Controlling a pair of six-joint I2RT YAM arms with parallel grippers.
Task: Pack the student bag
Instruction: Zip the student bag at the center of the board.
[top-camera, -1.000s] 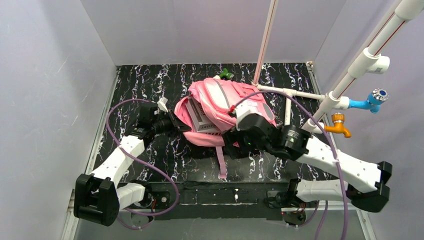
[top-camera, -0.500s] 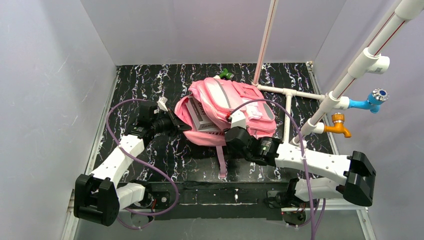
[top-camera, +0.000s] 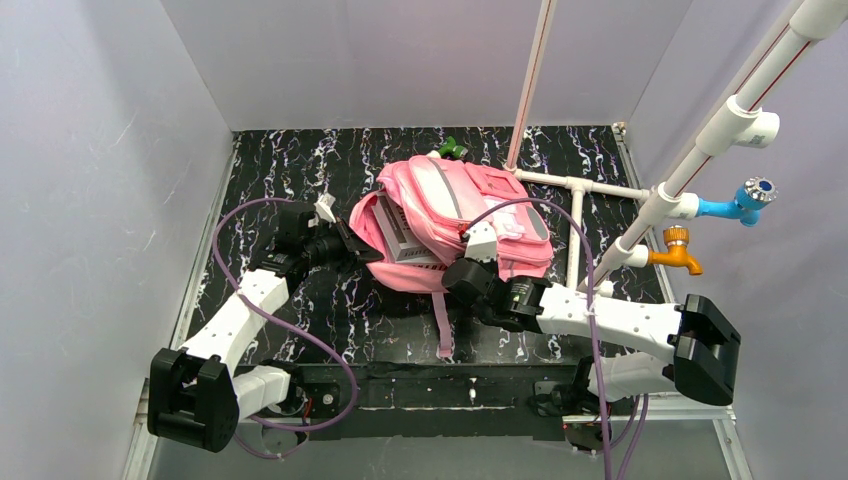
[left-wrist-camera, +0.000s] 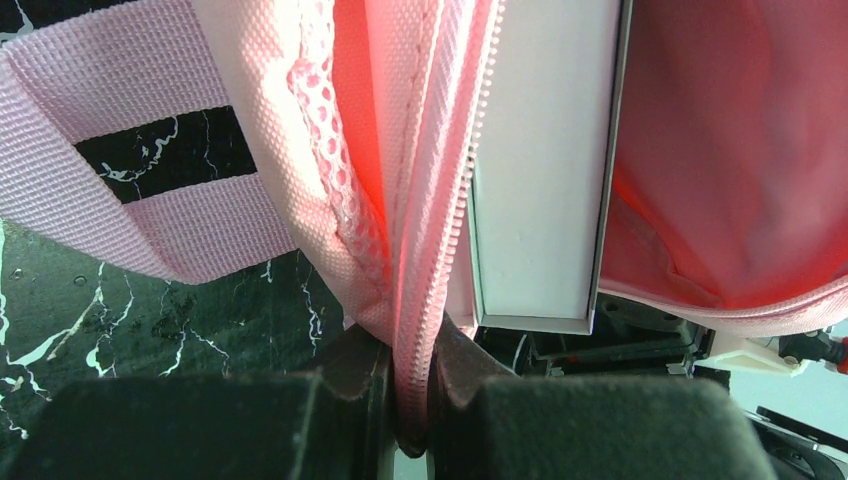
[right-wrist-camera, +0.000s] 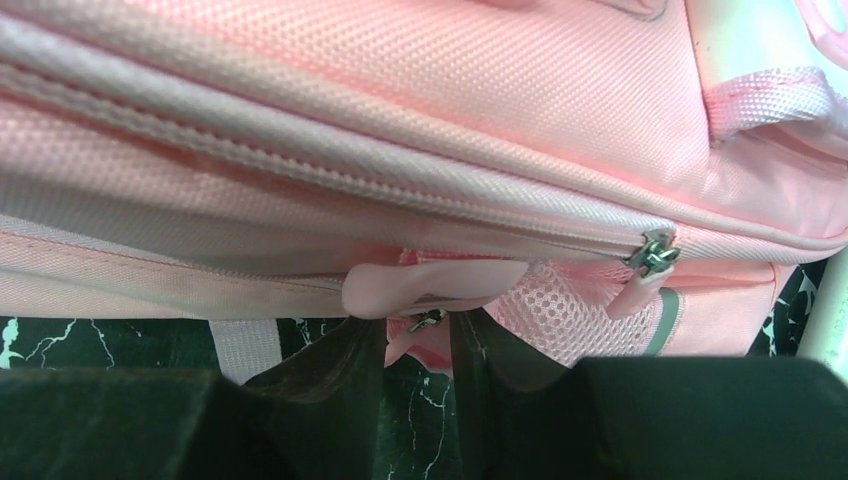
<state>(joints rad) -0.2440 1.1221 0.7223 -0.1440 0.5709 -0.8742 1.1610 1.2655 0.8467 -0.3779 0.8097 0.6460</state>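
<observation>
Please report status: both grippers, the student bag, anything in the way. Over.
Left gripper shut on zipper edge of student bag. Right gripper at pink zipper pull, grip unclear. White box in bag opening, may block closing.

A black tabletop (top-camera: 300, 160) veined with white lies boxed by plain pale lilac walls (top-camera: 400, 60) at 9, 12 and 3 o'clock; white pipes (top-camera: 735, 110) slant in from 2 o'clock, carrying a blue tap (top-camera: 745, 200) and an orange tap (top-camera: 678, 250); the light is soft
</observation>
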